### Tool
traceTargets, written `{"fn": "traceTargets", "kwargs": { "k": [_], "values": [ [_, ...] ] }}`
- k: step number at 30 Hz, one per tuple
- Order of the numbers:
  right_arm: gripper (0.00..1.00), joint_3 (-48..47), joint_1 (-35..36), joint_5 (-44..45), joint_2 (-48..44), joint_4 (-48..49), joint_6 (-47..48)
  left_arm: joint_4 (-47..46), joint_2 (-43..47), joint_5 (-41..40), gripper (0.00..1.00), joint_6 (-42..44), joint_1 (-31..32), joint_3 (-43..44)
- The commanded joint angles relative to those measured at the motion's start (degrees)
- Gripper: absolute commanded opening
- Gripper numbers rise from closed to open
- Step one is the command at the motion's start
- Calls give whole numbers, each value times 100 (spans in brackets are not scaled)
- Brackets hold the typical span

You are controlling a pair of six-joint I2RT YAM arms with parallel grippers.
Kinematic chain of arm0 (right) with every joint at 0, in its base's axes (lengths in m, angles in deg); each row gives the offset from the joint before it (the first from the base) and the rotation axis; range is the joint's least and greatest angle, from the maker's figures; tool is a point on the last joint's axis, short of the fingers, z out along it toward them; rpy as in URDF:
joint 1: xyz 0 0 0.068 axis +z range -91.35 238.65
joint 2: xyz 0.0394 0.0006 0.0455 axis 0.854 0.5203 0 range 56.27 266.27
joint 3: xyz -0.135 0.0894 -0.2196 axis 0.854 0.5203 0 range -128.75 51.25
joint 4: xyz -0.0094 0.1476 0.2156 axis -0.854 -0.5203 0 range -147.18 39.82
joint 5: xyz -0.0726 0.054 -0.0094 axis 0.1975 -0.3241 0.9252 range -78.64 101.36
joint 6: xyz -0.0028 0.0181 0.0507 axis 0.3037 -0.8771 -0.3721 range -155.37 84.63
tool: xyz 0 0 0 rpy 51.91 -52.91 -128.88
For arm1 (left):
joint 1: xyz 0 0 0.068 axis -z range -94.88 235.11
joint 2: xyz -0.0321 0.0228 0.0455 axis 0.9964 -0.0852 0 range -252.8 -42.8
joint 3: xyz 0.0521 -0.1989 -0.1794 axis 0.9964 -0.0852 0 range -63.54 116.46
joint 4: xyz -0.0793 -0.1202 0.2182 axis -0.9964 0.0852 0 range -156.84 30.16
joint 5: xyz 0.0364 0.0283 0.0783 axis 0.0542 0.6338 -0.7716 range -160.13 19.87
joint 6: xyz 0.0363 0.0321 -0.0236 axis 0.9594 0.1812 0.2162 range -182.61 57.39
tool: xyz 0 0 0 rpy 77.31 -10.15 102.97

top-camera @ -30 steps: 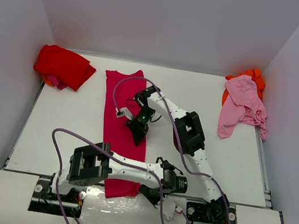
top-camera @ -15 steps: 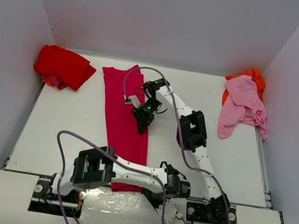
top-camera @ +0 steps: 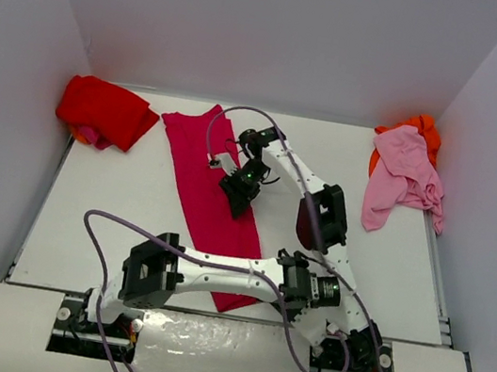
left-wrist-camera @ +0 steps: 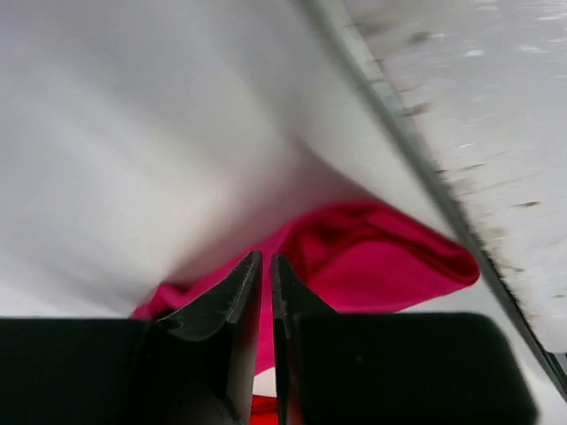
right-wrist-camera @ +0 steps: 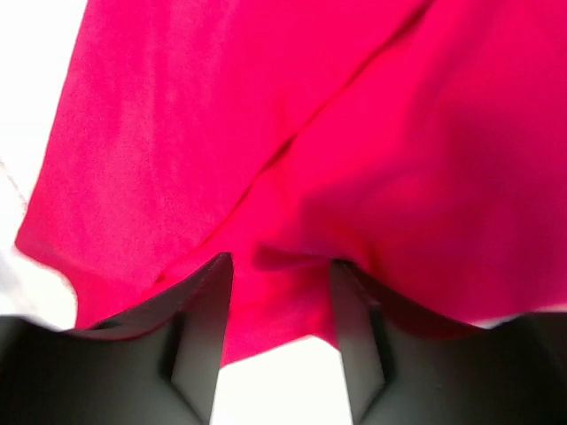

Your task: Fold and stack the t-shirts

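The crimson-magenta t-shirt (top-camera: 212, 204) lies as a long folded strip slanting from the back left toward the near middle of the table. My right gripper (top-camera: 238, 200) hangs over the strip's middle. In the right wrist view that gripper (right-wrist-camera: 281, 261) is open, its fingers resting on the cloth (right-wrist-camera: 266, 133) with a small ridge between them. My left gripper (top-camera: 293, 310) is low by the strip's near end. In the left wrist view its jaws (left-wrist-camera: 267, 255) stand almost together with only a slit, and the crimson cloth (left-wrist-camera: 381, 261) lies just past the tips.
A bright red t-shirt (top-camera: 103, 111) sits bunched at the back left corner. A pale pink t-shirt (top-camera: 403, 174) drapes over an orange one (top-camera: 422, 127) at the back right. White walls enclose the table, and a purple cable (top-camera: 101, 238) loops by the left arm.
The crimson strip has swung, its near end dragged to the right. My left arm has reached further right. The right gripper's fingers have spread apart on the cloth.
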Motion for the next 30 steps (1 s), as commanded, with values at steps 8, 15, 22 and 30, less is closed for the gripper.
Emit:
{"fn": "traceTargets", "kwargs": {
  "k": [8,15,22,30],
  "values": [
    [56,717,-337,1507,-1720,916,225,32,1940,-463,13,-211,-1126,-416],
    [0,843,-569,2200,-1604,990,161,-1081,2481,-409,6,-385,-2649,-1046],
    [0,1153,-1465,2662,-1493,1190,-283,-1736,2745,-691,0,-511,-3586,-1316],
    [0,3545,-1605,2063,-2742,1228,633,-2015,2434,-1092,0,-687,-4282,-1695]
  ]
}}
